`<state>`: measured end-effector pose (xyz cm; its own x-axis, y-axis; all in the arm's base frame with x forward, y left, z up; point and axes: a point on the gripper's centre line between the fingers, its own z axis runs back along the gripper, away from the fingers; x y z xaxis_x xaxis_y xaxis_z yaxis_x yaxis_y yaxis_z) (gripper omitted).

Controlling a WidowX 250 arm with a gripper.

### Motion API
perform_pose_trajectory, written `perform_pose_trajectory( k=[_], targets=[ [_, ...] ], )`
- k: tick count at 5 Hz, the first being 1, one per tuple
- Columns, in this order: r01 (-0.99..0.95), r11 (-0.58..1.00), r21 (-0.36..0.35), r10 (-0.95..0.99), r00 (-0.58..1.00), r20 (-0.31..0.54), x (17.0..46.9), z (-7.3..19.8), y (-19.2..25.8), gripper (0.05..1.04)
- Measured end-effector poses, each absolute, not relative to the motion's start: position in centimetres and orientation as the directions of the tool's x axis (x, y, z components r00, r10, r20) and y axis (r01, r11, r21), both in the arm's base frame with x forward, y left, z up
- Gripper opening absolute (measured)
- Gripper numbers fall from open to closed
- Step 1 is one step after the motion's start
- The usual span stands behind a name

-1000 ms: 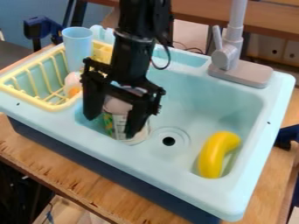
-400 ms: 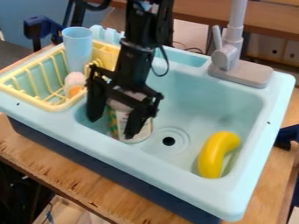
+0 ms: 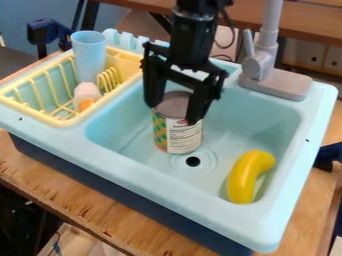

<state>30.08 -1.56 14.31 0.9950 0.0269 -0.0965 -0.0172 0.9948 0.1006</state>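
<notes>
Apparently upright, the can (image 3: pixel 180 137) was in the sink (image 3: pixel 227 220) near the drain (image 3: pixel 193 161), its top between the gripper's (image 3: pixel 174 114) widely parted fingers, which seemed to clasp it. The yellow curved toy (image 3: pixel 246 177) lay beyond the drain. Shifting the can looked underway; the next move called for a firm, level grip.

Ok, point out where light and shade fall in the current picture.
In the camera view, the front rim of the sink is bright, while the basin is shaded beside the banana; there too, the top of the can looks darker than its pale label, and the area beneath the wooden table falls nearly black at lower left.
</notes>
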Motion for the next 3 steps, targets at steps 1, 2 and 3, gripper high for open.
perform_pose_trajectory(
  k=[1,2,3],
  targets=[
    [-0.025,0.994,0.105,0.034,0.995,-0.089,30.2,14.5,-1.5,1.001],
    [-0.049,0.990,0.132,0.064,0.992,-0.106,29.8,14.3,-1.2,1.001],
    [-0.049,0.986,0.161,0.061,0.995,-0.074,28.4,15.9,-1.7,1.001]
  ],
)
